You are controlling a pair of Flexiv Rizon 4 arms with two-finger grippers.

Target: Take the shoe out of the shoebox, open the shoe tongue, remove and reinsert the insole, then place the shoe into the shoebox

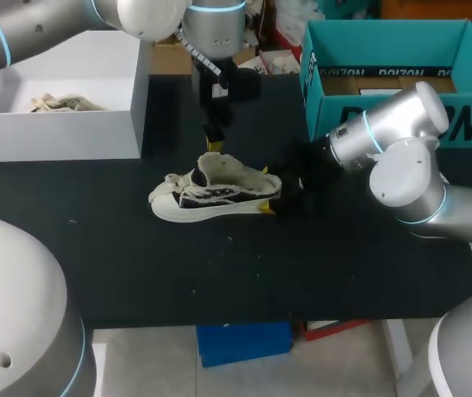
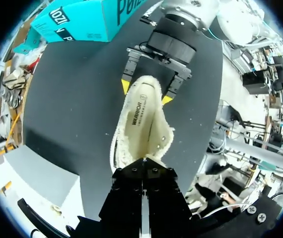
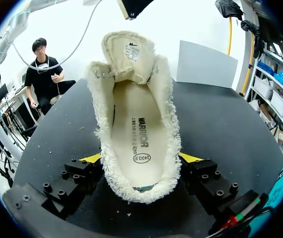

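Shoe (image 1: 215, 197): black-and-white, fleece-lined sneaker, stood at the black table's (image 1: 136, 265) middle.
Right gripper (image 1: 267, 191): fingers clamped the heel from both sides.
Left gripper (image 1: 213, 142): fingers pinched the cream tongue (image 3: 129, 49) upright.
Shoebox (image 1: 401, 124): teal cardboard, far right corner.

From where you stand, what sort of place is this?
Probably a robotics lab or test bench: my left arm and right arm are at a black table, the right gripper is clamped on a shoe, and a teal shoebox sits nearby.
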